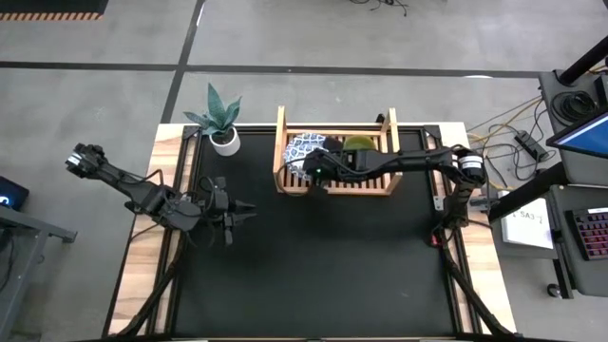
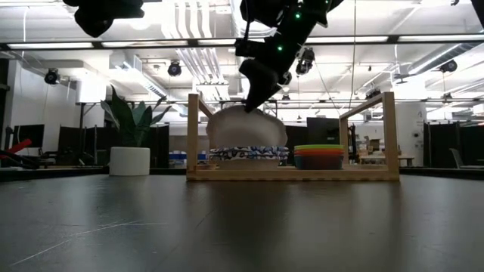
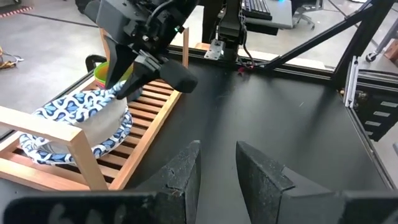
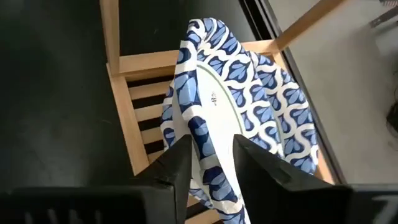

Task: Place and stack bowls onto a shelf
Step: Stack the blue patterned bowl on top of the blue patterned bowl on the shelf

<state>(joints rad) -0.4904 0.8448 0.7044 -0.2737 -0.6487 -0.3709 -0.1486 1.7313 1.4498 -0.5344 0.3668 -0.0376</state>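
My right gripper [image 2: 261, 81] reaches over the wooden shelf [image 1: 285, 182] from the table's right and is open around the edge of a white bowl with a blue patterned rim [image 2: 246, 127]. That bowl is tilted over the shelf's left part, above another blue-rimmed bowl [image 3: 102, 144] lying on the slats. A stack of small plain bowls, green on top [image 2: 318, 155], stands on the shelf's right part. My left gripper [image 1: 239, 215] hovers open over the mat, left of the shelf and clear of everything. My right gripper straddles the blue-rimmed bowl at its rim [image 4: 208, 134], one finger on each side of the wall. The fingers come from above, slanting in from the table's right. The bowl is tilted below them; whether its lower edge [image 3: 93, 127] rests on the bowl beneath, I cannot tell.
A small white pot with a green plant [image 1: 225, 140] stands left of the shelf near the table's far edge. The shelf's raised side rails [image 2: 195, 136] flank the bowls. Black mat [image 1: 323, 266] stretches from the shelf toward the near edge.
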